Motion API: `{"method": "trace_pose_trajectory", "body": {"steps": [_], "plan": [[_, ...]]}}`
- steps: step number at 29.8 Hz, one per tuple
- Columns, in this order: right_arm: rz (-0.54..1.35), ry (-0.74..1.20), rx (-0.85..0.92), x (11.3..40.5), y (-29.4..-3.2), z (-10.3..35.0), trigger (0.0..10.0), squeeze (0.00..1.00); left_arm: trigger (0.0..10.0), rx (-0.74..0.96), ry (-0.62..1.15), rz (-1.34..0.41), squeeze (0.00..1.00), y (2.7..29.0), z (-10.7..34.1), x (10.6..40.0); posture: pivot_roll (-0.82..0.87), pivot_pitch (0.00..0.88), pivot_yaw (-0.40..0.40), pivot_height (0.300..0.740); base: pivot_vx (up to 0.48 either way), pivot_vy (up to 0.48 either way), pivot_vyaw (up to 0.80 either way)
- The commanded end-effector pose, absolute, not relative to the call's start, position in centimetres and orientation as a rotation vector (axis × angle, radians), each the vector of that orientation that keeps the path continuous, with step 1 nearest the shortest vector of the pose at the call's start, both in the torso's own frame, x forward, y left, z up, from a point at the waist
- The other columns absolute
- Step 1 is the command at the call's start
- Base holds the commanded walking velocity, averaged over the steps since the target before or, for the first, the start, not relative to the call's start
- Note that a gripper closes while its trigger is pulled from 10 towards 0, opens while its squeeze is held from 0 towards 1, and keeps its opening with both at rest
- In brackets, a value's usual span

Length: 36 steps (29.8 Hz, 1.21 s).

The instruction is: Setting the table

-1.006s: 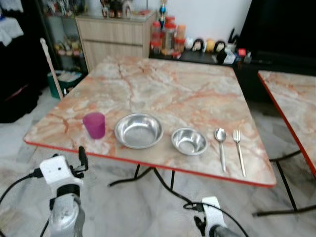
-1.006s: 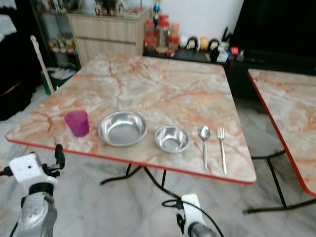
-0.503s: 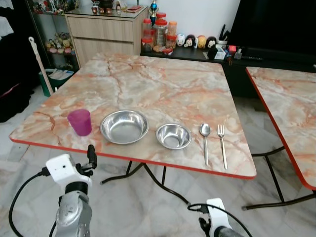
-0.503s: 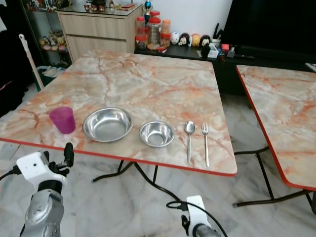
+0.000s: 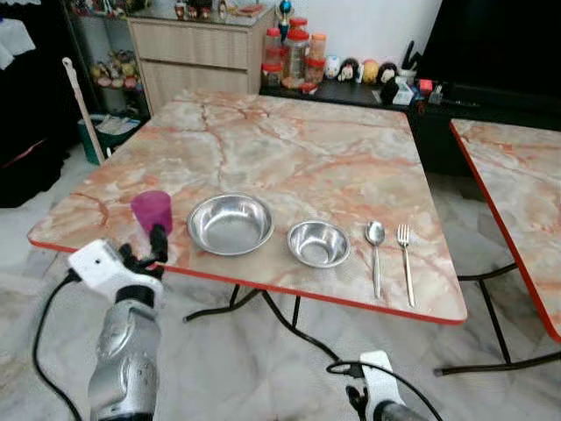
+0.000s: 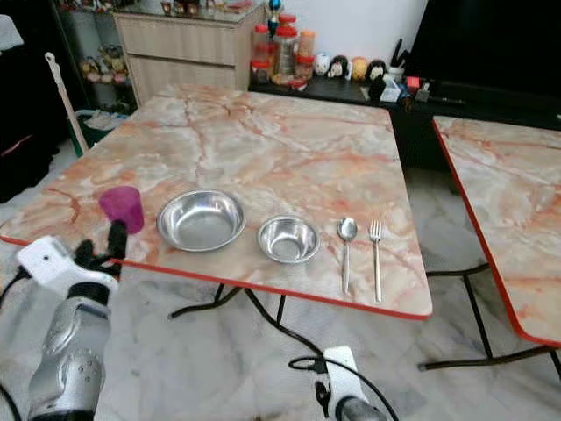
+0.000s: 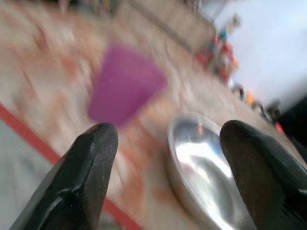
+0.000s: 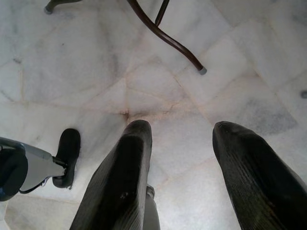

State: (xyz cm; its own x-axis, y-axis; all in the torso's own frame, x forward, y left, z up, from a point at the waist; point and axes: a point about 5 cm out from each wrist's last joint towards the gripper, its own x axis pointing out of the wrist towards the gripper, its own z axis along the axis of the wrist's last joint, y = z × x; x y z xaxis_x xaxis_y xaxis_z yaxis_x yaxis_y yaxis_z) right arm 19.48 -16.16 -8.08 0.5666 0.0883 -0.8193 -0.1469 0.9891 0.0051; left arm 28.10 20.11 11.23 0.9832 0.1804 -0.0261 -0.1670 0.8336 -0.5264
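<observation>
A marble-patterned folding table (image 5: 289,149) with a red edge takes up the middle of the head views. Along its near edge, a row runs from left to right: a purple plastic cup (image 5: 152,210), a large steel bowl (image 5: 230,224), a small steel bowl (image 5: 319,243), a spoon (image 5: 375,254) and a fork (image 5: 406,261). The spoon and fork lie side by side, close but apart, handles toward the near edge. The two bowls sit upright and apart, and the cup stands upright just left of the large bowl.

The left gripper (image 5: 149,248) is raised at the lower left of the frame, at the table's near edge just in front of the cup. In the left wrist view its two black fingers (image 7: 86,177) stand wide apart with nothing between them, and the blurred cup (image 7: 123,85) and the large bowl (image 7: 211,177) lie beyond them.

The right gripper (image 8: 184,187) hangs low at the bottom of the frame. Its fingers are spread and hold nothing, over a pale marble floor (image 8: 96,57) and a curved table leg (image 8: 168,38).

At the top of the frame, jars (image 5: 294,57) with red lids and small figurines (image 5: 359,72) stand behind the table, beside a wooden cabinet (image 5: 197,53). No lettering on them can be read. A second table (image 5: 517,202) of the same pattern stands at the right edge.
</observation>
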Motion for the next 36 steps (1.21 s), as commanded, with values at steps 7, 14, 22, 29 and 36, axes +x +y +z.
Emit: {"method": "trace_pose_trajectory", "body": {"steps": [7, 14, 22, 29, 36], "plan": [[0.146, 0.962, -0.078, 19.6, -16.1, -8.0, 10.0, 0.00, 10.0, -0.596, 0.137, 0.077, 0.00, 17.3, 9.5, 28.7, 0.15, 0.000, -0.058, 0.740, 0.000, 0.000, 0.00], [0.144, 0.964, -0.073, 19.5, -16.0, -8.1, 10.0, 0.00, 10.0, -0.619, 0.165, 0.068, 0.00, 16.7, 9.7, 29.7, 0.14, 0.000, -0.051, 0.740, 0.000, 0.000, 0.00], [0.132, 0.957, -0.062, 19.7, -16.1, -8.0, 10.0, 0.00, 10.0, -0.556, 0.174, 0.075, 0.00, 16.6, 10.2, 31.3, 0.14, 0.000, -0.058, 0.740, 0.000, 0.000, 0.00], [0.129, 0.957, -0.059, 19.7, -16.1, -8.0, 10.0, 0.00, 10.0, -0.490, 0.208, 0.097, 0.00, 16.2, 10.2, 32.5, 0.12, 0.000, -0.056, 0.740, 0.000, 0.000, 0.00], [0.115, 0.954, -0.051, 19.7, -16.4, -8.0, 10.0, 0.00, 10.0, -0.462, 0.196, 0.129, 0.00, 15.2, 11.2, 34.3, 0.11, 0.000, -0.057, 0.740, 0.000, 0.000, 0.00]]}}
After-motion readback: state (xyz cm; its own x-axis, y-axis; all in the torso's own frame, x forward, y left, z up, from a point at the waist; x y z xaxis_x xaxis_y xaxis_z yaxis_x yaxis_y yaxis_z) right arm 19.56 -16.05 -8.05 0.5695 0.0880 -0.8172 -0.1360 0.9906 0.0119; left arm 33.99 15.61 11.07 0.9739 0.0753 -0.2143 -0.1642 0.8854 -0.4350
